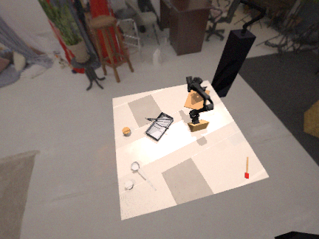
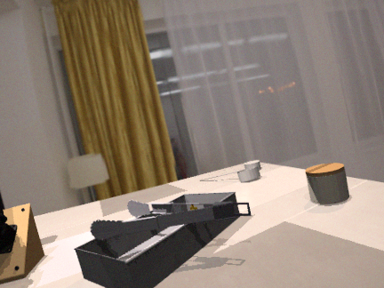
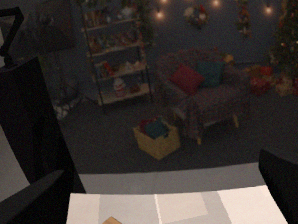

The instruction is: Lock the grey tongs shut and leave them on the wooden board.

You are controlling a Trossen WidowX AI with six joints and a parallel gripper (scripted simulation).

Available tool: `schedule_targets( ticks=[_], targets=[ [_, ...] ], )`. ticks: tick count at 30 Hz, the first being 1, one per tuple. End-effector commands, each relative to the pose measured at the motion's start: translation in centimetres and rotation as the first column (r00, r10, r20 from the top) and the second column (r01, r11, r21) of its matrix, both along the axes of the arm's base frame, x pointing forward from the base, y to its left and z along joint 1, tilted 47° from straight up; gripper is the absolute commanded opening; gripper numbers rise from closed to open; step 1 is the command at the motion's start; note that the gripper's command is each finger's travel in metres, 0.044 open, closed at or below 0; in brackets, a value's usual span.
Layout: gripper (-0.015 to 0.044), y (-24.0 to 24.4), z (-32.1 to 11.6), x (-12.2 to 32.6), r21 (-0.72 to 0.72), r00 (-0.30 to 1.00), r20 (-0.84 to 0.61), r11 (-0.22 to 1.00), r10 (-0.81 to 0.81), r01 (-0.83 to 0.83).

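You've got tongs (image 1: 158,120) (image 2: 166,219) in dull grey metal, and a roasting tin (image 1: 148,134) (image 2: 147,262) with dark, smooth metal walls. Right of the exterior frame: canister (image 2: 330,187), matt grey body, wood-look lid. Upper left: your curtain (image 2: 113,89) is folded yellow cloth.

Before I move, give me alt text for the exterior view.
Grey tongs lie open across a dark roasting tin, scalloped tips toward the left, hinge end and wire loop over the right rim. Behind to the right stands a grey jar with a wooden lid; a wooden block is cut off at left.
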State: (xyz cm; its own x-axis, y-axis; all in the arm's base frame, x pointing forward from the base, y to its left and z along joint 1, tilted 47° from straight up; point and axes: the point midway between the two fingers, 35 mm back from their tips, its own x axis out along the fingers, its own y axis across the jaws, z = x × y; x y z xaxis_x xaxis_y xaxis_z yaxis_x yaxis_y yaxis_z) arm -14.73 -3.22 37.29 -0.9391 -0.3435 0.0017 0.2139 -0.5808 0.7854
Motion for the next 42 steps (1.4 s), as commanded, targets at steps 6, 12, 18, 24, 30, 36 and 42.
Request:
schedule_targets(
  ticks=[6,12,18,24,30,36,42],
  targets=[
    [0.0440,-1.6,0.4,0.5,0.038,0.998,-0.012,0.997,0.062,-0.062],
    [0.0440,-8.0,1.6,3.9,0.233,0.949,-0.050,0.927,0.312,-0.293],
    [0.0440,-14.7,1.4,10.8,0.437,0.794,-0.040,0.725,0.607,-0.532],
    [0.0440,-16.9,0.9,14.7,0.508,0.696,-0.012,0.603,0.718,-0.615],
    [0.0440,-19.0,-0.3,22.2,0.641,0.505,0.040,0.366,0.862,-0.675],
    [0.0440,-18.5,-2.9,31.2,0.775,0.262,0.125,0.071,0.957,-0.629],
    [0.0440,-15.5,-6.4,39.3,0.879,0.071,0.206,-0.153,0.976,-0.452]
  ],
)
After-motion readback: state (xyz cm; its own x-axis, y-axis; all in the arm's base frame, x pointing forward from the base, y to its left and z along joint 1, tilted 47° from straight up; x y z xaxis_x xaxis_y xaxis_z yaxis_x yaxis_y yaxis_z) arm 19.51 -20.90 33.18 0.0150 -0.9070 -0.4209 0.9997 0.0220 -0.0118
